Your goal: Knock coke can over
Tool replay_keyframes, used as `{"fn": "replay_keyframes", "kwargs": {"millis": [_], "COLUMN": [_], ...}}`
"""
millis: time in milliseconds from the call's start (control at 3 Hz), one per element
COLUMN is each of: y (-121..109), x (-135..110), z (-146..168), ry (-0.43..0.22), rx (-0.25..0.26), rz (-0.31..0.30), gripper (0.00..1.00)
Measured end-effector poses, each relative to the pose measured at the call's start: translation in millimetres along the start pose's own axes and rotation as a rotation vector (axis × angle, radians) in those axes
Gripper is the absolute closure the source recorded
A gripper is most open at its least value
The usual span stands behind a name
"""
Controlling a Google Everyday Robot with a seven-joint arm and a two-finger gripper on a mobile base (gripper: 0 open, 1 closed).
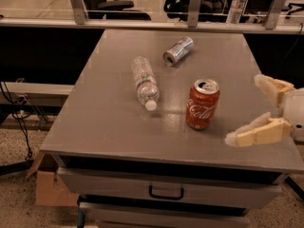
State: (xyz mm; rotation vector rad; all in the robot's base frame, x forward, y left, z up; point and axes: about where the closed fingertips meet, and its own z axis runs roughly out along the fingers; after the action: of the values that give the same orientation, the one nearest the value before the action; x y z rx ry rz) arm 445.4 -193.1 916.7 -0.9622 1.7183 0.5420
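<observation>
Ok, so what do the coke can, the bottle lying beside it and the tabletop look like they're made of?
Coke can: likely aluminium, glossy red paint, bare silver top. Bottle: clear plastic, see-through, white cap. Tabletop: smooth grey with a dull sheen; laminate or painted metal, can't tell. The gripper, open, sits right of the can.

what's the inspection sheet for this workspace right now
surface: grey table top, drawer handle below its front edge
job's things: coke can upright, right of centre
clutter: water bottle and silver can, both lying down, apart from the coke can
grippers: gripper at the right edge, fingers open, right of the coke can, not touching it
cables: black cables at the left
surroundings: cardboard box on the floor, office chair and second bottle behind
</observation>
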Motion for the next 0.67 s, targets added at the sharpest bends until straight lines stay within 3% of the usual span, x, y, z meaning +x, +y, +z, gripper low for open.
{"fn": "replay_keyframes", "kwargs": {"millis": [333,667], "y": [16,18], "x": [6,5], "z": [30,55], "ry": [-0.075,-0.131], "rx": [0.012,0.032], "rz": [-0.024,-0.045], "gripper": [0.0,0.0]}}
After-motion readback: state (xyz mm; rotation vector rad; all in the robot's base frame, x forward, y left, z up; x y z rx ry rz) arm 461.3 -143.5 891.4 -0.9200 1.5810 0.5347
